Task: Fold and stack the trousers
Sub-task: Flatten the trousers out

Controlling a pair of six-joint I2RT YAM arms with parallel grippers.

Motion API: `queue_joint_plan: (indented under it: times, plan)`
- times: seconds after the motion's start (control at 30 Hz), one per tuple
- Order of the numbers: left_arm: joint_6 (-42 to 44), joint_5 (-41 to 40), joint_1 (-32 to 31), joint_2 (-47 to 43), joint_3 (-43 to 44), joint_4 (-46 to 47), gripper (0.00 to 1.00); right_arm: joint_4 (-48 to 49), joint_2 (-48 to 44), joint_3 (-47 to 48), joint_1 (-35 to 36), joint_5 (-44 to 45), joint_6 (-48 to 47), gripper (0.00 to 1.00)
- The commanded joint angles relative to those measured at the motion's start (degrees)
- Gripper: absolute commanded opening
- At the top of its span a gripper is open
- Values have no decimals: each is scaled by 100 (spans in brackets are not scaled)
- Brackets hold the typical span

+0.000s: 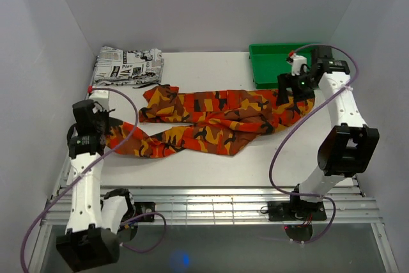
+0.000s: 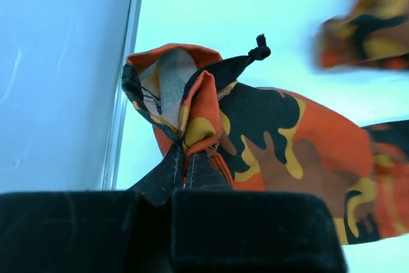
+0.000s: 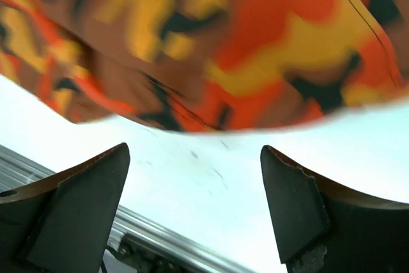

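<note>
the trousers lie crumpled and stretched across the middle of the white table, legs overlapping, running from the left edge toward the green bin at the back right. the left gripper is clamped tight on a bunched end with a knotted black cord — close to the left wall. the right gripper hangs over the opposite end, jaws spread wide, gripping nothing. a folded newspaper-print garment sits at the back left.
</note>
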Motion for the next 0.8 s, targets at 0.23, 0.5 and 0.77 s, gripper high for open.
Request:
queue_joint_plan:
  times: [0.23,0.5,0.77]
  plan:
    - [2031,2155,3174,2048,2,-600,0,-910,27,-887,-1395,953,-1512,84]
    - [3631,3579,3544,2612,731,-2076,61,-225,528,-1301,-1395,646,-1232,81]
    - [4291,5995,3255,3147,2428,-3528,79,996,581,-1959,-1395,91,-950,80]
